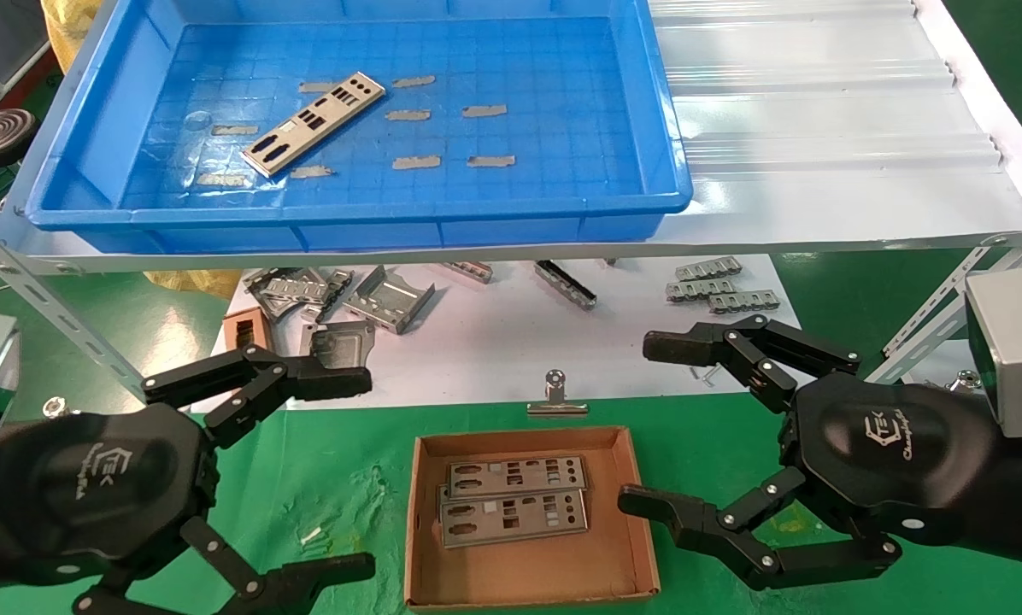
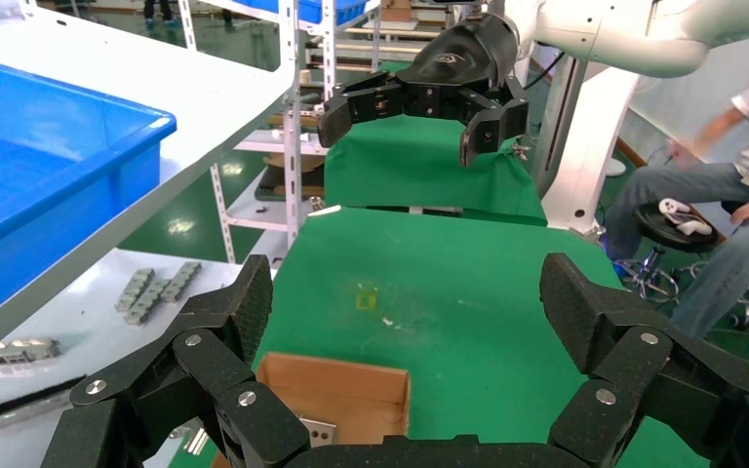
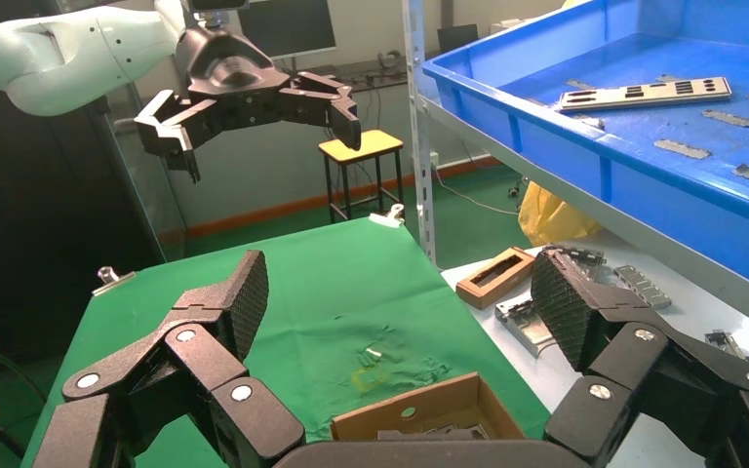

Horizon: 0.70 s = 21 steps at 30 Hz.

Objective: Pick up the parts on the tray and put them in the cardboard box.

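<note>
where punched: flat plate (image 1: 314, 125) (silver)

The scene is lit brightly and evenly from overhead. Strong glare is thrown off the white corrugated sheet (image 1: 819, 102) in the head view, where its ridges are washed out. Soft highlights are seen on the floor of the blue tray (image 1: 562, 171) and on the silver plate (image 1: 314, 124) lying in it. A shadow is cast under the shelf onto the white lower surface (image 1: 494, 350). Glossy reflections are picked up on the black shell of the right gripper (image 1: 639, 427). In both wrist views the near fingers (image 2: 244, 312) are rendered sharply, while the background is slightly softened and the shelf posts look straight.
</note>
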Each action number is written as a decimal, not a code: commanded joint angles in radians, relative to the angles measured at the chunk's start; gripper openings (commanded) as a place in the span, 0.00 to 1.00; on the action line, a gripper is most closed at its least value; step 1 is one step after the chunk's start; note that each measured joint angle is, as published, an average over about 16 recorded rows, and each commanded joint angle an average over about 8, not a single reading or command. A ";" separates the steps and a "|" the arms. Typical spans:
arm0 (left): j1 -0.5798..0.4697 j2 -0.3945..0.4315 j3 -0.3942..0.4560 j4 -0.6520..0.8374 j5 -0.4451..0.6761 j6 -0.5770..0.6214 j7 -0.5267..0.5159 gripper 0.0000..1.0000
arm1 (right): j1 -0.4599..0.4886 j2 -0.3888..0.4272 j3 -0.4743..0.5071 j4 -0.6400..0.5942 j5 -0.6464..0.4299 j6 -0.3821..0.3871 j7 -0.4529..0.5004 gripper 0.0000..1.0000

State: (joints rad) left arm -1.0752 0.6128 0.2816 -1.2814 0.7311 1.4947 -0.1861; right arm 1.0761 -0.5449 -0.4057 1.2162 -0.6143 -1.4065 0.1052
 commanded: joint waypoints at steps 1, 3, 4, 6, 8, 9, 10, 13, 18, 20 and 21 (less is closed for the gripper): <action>0.000 0.000 0.000 0.000 0.000 0.000 0.000 1.00 | 0.000 0.000 0.000 0.000 0.000 0.000 0.000 1.00; 0.000 0.000 0.000 0.000 0.000 0.000 0.000 1.00 | 0.000 0.000 0.000 0.000 0.000 0.000 0.000 1.00; 0.000 0.000 0.000 0.000 0.000 0.000 0.000 1.00 | 0.000 0.000 0.000 0.000 0.000 0.000 0.000 1.00; 0.000 0.000 0.000 0.000 0.000 0.000 0.000 1.00 | 0.000 0.000 0.000 0.000 0.000 0.000 0.000 1.00; 0.000 0.000 0.000 0.000 0.000 0.000 0.000 1.00 | 0.000 0.000 0.000 0.000 0.000 0.000 0.000 1.00; 0.000 0.000 0.000 0.000 0.000 0.000 0.000 1.00 | 0.000 0.000 0.000 0.000 0.000 0.000 0.000 1.00; 0.000 0.000 0.000 0.000 0.000 0.000 0.000 1.00 | 0.000 0.000 0.000 0.000 0.000 0.000 0.000 1.00; 0.000 0.000 0.000 0.000 0.000 0.000 0.000 1.00 | 0.000 0.000 0.000 0.000 0.000 0.000 0.000 1.00; 0.000 0.000 0.000 0.000 0.000 0.000 0.000 1.00 | 0.000 0.000 0.000 0.000 0.000 0.000 0.000 1.00; 0.000 0.000 0.000 0.000 0.000 0.000 0.000 1.00 | 0.000 0.000 0.000 0.000 0.000 0.000 0.000 1.00; 0.000 0.000 0.000 0.000 0.000 0.000 0.000 1.00 | 0.000 0.000 0.000 0.000 0.000 0.000 0.000 1.00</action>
State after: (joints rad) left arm -1.0752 0.6128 0.2816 -1.2815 0.7311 1.4947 -0.1861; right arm 1.0761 -0.5449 -0.4057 1.2163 -0.6143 -1.4065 0.1052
